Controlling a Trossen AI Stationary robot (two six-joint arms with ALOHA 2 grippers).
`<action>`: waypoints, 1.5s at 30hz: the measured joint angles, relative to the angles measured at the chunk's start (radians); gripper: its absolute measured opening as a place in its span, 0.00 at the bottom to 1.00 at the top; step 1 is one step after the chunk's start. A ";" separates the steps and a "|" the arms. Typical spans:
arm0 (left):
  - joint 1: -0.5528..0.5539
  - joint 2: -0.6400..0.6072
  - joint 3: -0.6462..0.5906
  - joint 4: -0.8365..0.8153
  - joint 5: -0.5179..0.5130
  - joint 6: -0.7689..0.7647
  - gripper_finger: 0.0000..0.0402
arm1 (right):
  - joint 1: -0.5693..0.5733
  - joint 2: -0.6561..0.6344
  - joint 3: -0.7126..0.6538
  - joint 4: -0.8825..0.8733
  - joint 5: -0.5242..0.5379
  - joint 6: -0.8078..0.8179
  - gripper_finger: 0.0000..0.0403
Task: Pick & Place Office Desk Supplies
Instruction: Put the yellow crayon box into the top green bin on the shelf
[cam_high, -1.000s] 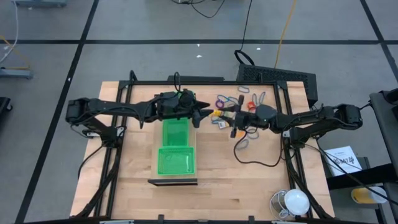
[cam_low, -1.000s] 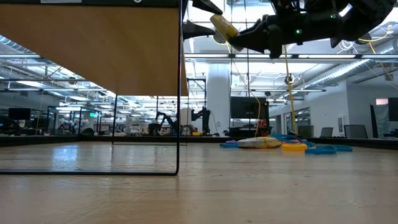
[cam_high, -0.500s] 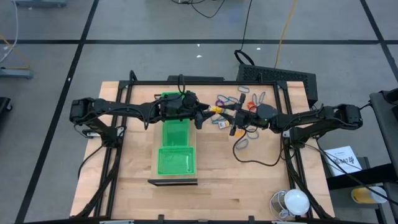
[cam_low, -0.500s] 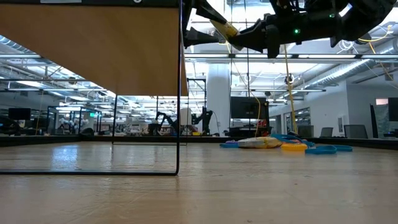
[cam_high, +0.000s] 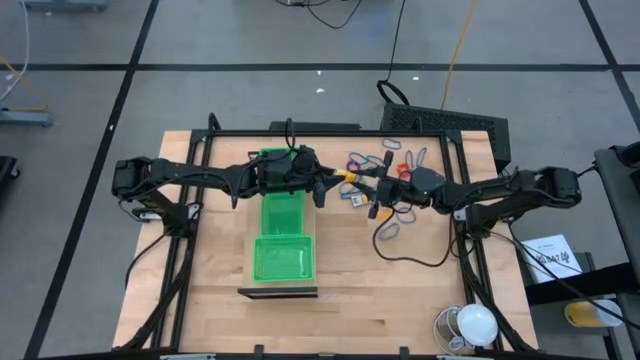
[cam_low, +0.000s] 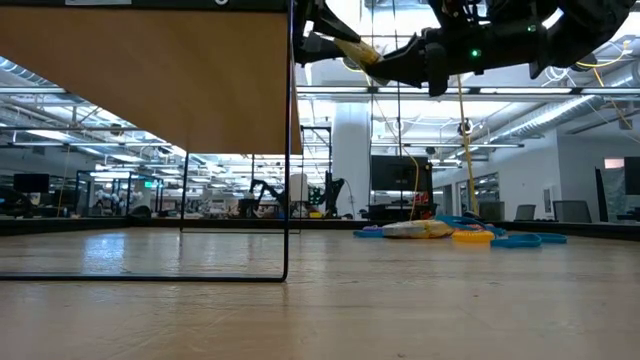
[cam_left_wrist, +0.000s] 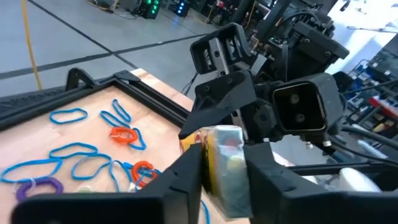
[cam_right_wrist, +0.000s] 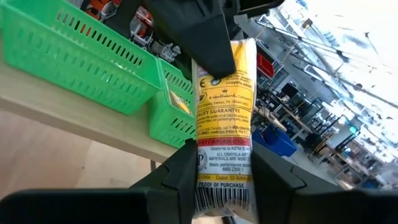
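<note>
A yellow printed packet (cam_right_wrist: 225, 106) hangs in mid-air between my two grippers, right of the green tray (cam_high: 280, 240). My right gripper (cam_right_wrist: 225, 177) is shut on one end of it. My left gripper (cam_left_wrist: 225, 168) comes from the opposite side and is shut on the other end. In the low view the packet (cam_low: 358, 50) shows high above the table between both arms. Loose blue, purple and orange loops (cam_high: 385, 160) lie flat on the wood at the far right of the tray. My left gripper pinches the packet's end nearest it (cam_left_wrist: 217, 155) between its two fingers (cam_left_wrist: 186, 177). It comes about level from the table's left, and the packet is clear of the table. My right gripper pinches the packet's barcode end (cam_right_wrist: 225, 180) between its two fingers (cam_right_wrist: 177, 180), about level from the table's right. The packet reaches out past the fingertips toward the left gripper, lifted clear of the table.
The long green tray has several compartments and lies lengthwise near the table's middle, below my left gripper. A black frame (cam_high: 460, 170) borders the work area. Blue loops (cam_left_wrist: 68, 115) and orange ones (cam_left_wrist: 124, 135) are scattered on the far right. A white round object (cam_high: 475, 322) sits near the front right corner.
My left gripper's fingers stood apart around the packet's free end and have now shut on it. The packet has stayed in mid-air in my right gripper, and neither arm has shifted much.
</note>
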 joint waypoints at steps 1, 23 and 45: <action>0.001 0.000 0.000 0.000 -0.002 0.003 0.21 | 0.000 0.000 0.000 -0.001 0.004 0.026 0.29; 0.063 -0.193 0.000 -0.120 0.085 0.022 0.09 | 0.027 -0.165 0.000 -0.356 0.117 0.330 0.51; 0.036 -0.383 -0.069 -0.407 -0.226 -0.007 0.09 | 0.019 -0.211 0.000 -0.562 0.255 0.317 0.50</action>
